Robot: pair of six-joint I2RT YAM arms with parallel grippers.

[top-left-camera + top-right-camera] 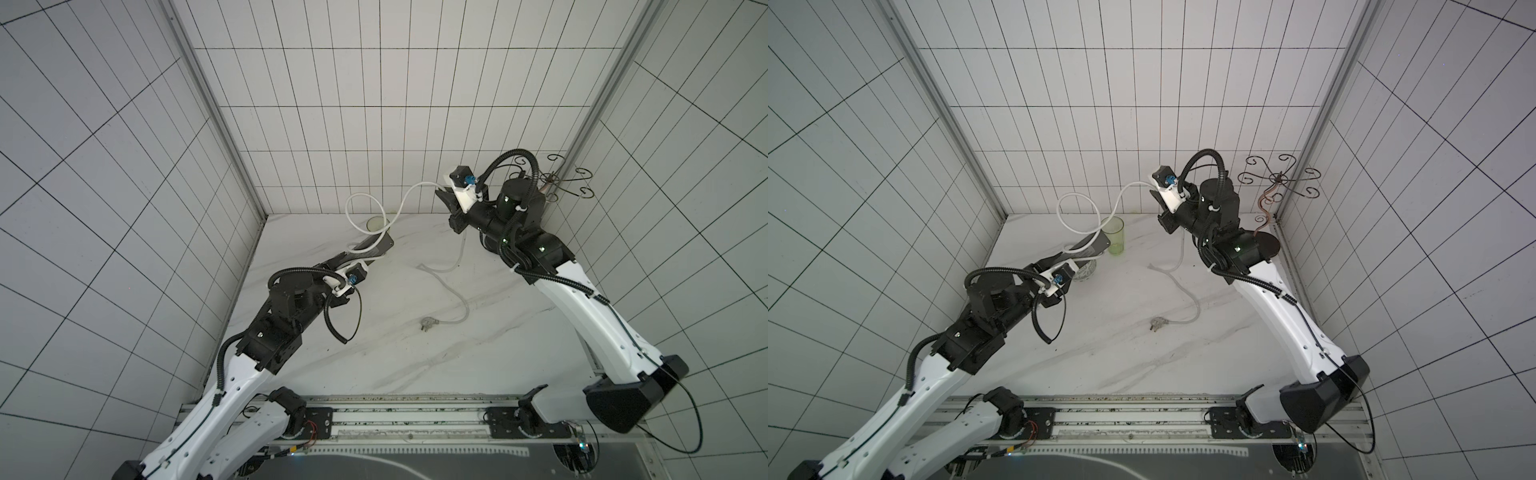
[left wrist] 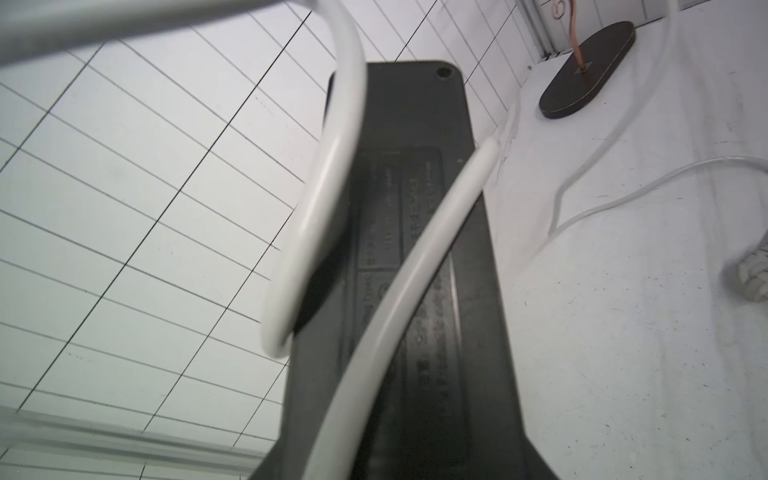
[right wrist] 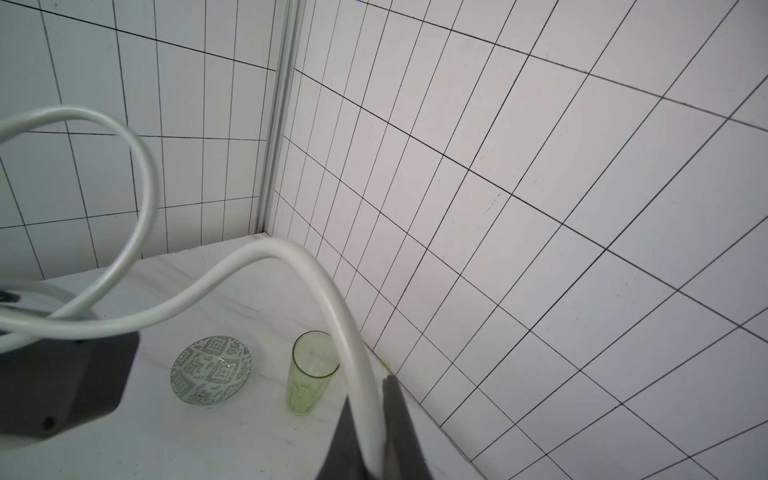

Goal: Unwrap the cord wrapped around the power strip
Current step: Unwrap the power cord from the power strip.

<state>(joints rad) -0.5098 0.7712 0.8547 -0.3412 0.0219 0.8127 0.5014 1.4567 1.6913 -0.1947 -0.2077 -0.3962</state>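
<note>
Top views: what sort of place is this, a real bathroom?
Probably a mock-up test cell, not a real room: tile-patterned wall panels meet at bare metal corner posts, and a robot's left arm and right arm are mounted on a rail at the edge of the marble-look table.

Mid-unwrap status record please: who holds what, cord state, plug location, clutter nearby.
left gripper: shut on power strip, held tilted above the table
right gripper: shut on cord, raised
cord: a turn crosses the strip's back; loose loop in air
plug: lying on table
nearby: green glass, patterned bowl
</note>
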